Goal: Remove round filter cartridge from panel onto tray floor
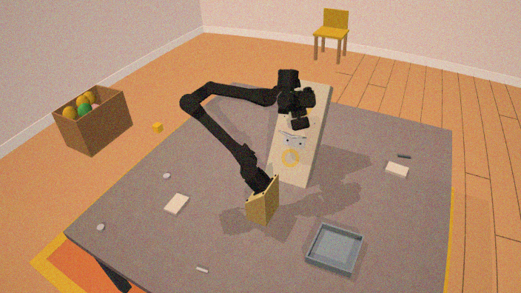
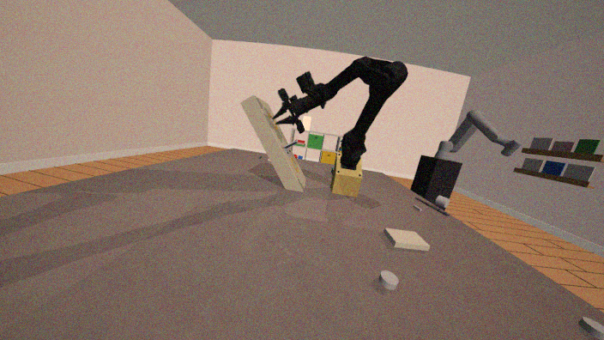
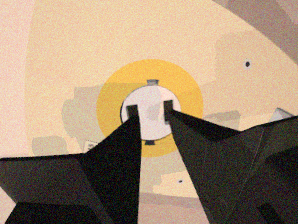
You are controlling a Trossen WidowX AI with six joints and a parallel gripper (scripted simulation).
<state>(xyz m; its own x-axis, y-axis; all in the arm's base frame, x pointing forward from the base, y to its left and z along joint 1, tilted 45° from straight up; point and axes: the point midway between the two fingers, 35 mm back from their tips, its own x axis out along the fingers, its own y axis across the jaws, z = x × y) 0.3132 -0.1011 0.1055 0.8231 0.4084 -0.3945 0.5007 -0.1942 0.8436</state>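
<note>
The round white filter cartridge (image 3: pixel 150 95) sits in the tilted cream service panel (image 1: pixel 292 177) (image 2: pixel 262 136) (image 3: pixel 75 40), inside a yellow ring. In the wrist view its two dark slots stand side by side, each with a fingertip over its lower part. My gripper (image 2: pixel 274 121) (image 3: pixel 153 117) is partly open with nothing gripped between the fingers. Its tips are at or very near the cartridge face; whether they are inside the slots I cannot tell. In the top view the arm hides the cartridge. The blue-grey tray (image 1: pixel 327 267) stands empty on the table.
Lower on the panel are a grey bracket (image 1: pixel 294 140) with a raised thin flap and a second yellow ring (image 1: pixel 283 157). The arm's yellow base block (image 1: pixel 271 203) (image 2: pixel 347 185) stands near the panel's foot. White blocks (image 1: pixel 177 203) (image 1: pixel 397 169) lie on the table.
</note>
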